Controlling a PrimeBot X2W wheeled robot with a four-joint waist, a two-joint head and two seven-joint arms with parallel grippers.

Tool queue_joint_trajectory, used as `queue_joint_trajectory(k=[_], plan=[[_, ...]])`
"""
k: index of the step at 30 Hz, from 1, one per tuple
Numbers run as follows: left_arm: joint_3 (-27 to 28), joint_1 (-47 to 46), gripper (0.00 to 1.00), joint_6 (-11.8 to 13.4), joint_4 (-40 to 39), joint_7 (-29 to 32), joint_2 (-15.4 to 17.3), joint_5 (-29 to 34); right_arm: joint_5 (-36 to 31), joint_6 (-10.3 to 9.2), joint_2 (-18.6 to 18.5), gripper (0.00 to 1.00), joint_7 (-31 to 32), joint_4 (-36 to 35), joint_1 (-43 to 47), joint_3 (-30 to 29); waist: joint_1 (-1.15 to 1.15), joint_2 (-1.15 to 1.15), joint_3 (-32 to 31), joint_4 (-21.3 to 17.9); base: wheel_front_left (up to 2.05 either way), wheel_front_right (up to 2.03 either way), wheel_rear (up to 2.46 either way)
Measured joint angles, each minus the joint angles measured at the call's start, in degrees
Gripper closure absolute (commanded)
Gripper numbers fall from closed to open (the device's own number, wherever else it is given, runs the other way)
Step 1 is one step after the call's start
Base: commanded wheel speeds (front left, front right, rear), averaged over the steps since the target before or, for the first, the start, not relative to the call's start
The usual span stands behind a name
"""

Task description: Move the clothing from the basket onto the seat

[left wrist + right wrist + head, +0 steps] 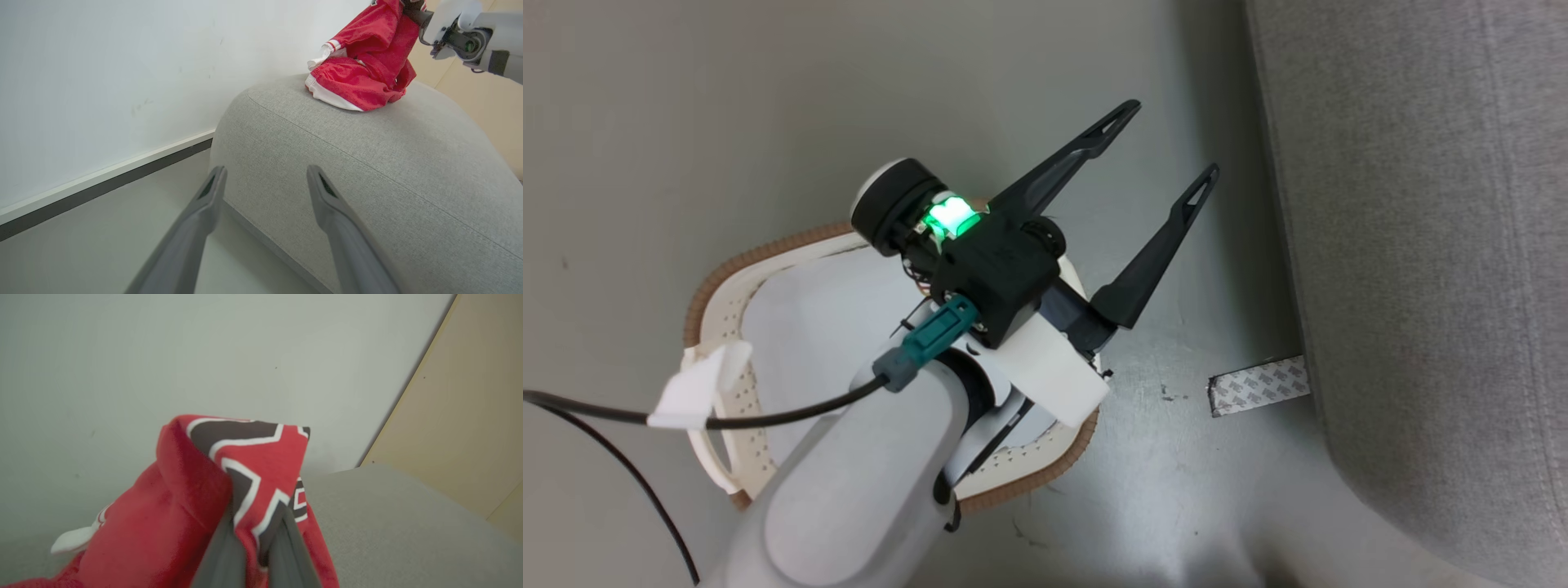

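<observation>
I'm looking at the seat (1421, 245) first. It is filling the head view from 1 to 5 o'clock, and the floor (686, 122) is taking the rest. The basket (737, 261) is sitting at 8 o'clock under my left forearm, and the uncovered part of its inside is showing white padding (809, 327).

In the left wrist view the clothing (359, 77) is bunching at 1 o'clock. Its lower folds are resting on top of the seat, near the rounded end by the wall (122, 61). The right claw (259, 522) is pinching the upper fold, with the fingers closed tight on red fabric. The left claw (1172, 139) is gaping wide and carrying nothing, pointing toward 2 o'clock above the floor between basket and seat.

I'm judging this to be the set-down. To do it well, I'm planning to lower the right claw until the fabric is going slack, spread the fingers fully, then lift straight away so nothing is snagging. I'm also wanting the pile farther in from that rounded end, where it could slide off.

A tape strip (1258, 385) at 4 o'clock is carrying a repeated print too small to read. The fold in the right claw is showing black-and-white lettering, too creased to make out.
</observation>
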Motion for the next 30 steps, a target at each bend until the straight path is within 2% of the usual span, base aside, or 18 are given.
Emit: queue_joint_trajectory(k=[6,7,8,9,10,11,15,21,30], plan=[[0.3,1.2,0.0,0.5,1.1,-0.7,0.8,-0.4,-3.2,0.0,4.1,1.0,-3.7,10.0,4.8,-3.6,0.0,0.0,-0.5,0.4,0.0,0.0,0.0],[0.4,1.3,0.0,0.6,1.1,-0.7,1.0,-0.4,-3.3,0.0,4.6,0.95,-4.2,11.0,5.2,-3.9,0.0,0.0,-0.7,0.3,0.0,0.0,0.0],[0.7,1.3,0.0,0.8,1.0,-0.7,1.2,-0.5,-3.4,0.0,5.3,0.75,-4.5,11.8,5.6,-4.1,-0.01,0.0,-1.0,0.1,0.0,0.0,0.0],[0.9,1.3,0.0,1.0,0.9,-0.7,1.6,-0.5,-3.6,0.0,5.9,0.63,-4.9,12.4,6.0,-4.2,0.0,0.0,-1.3,-0.1,0.0,0.0,0.0],[1.2,1.5,0.0,1.1,0.9,-0.7,2.2,-0.5,-3.9,0.0,6.5,0.13,-5.3,12.6,6.4,-4.3,0.0,0.0,-1.5,-0.2,0.0,0.0,0.0],[1.5,1.7,0.0,1.2,0.9,-0.7,2.7,-0.5,-4.2,0.0,7.0,0.0,-5.4,12.5,6.9,-4.4,0.0,0.0,-1.9,-0.4,0.0,0.0,0.0],[3.4,3.1,0.0,2.8,0.5,-1.6,3.2,-1.2,-4.3,0.0,9.3,0.0,-5.6,6.2,9.8,-5.0,0.0,0.0,-4.0,-0.9,0.0,0.0,0.0],[5.9,7.6,0.0,5.1,1.5,-4.6,5.0,-2.4,-4.0,0.0,14.1,0.0,-5.7,-7.1,20.9,-2.7,-0.01,0.0,-9.2,-1.4,0.0,0.0,0.0],[10.6,17.5,0.0,8.9,3.6,-8.9,7.6,-5.5,-2.9,0.0,18.1,0.0,-5.7,-21.2,35.1,5.2,-0.02,0.0,-20.7,-1.3,0.0,0.0,0.0]])
